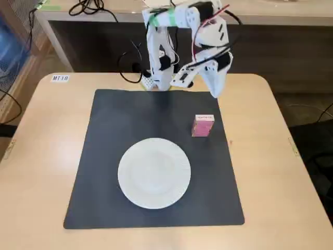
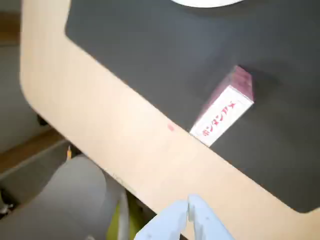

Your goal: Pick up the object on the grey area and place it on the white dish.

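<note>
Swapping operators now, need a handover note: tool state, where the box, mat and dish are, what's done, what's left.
Tool: empty, raised behind the mat's far-right corner; fingertips look closed in the wrist view.
Pink box: upright on the grey mat, near its right edge in the fixed view, apart from the dish.
White dish: centre-front of the mat, nothing on it.
Done: nothing.
Left: open, grasp the box, carry it over, set it on the dish.

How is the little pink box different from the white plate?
The box is pink with a whitish top and red writing; the plate is plain white. The box is a small upright rectangle; the plate is round, flat and much bigger. The box stands near the mat's right edge in the fixed view; the plate lies nearer the middle. Both rest on the dark mat, touched by nothing.
</note>
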Tool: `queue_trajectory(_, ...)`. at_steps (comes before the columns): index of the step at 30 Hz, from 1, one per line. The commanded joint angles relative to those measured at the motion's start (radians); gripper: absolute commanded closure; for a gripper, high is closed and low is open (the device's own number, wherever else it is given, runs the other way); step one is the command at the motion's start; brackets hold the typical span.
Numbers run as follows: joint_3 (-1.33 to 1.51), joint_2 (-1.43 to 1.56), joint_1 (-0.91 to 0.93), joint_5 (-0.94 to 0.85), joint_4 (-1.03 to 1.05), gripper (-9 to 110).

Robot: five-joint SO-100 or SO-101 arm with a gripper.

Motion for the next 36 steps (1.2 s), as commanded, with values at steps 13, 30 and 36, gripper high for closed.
queue_trajectory(13, 0.058, -0.014, -0.026, 0.311, 0.052, 72)
queue_trajectory(30, 0.196, -0.089, -0.009, 0.430, 0.054, 60)
queue_trajectory(36, 0.156, -0.219, 0.044, 0.370, 0.051, 58)
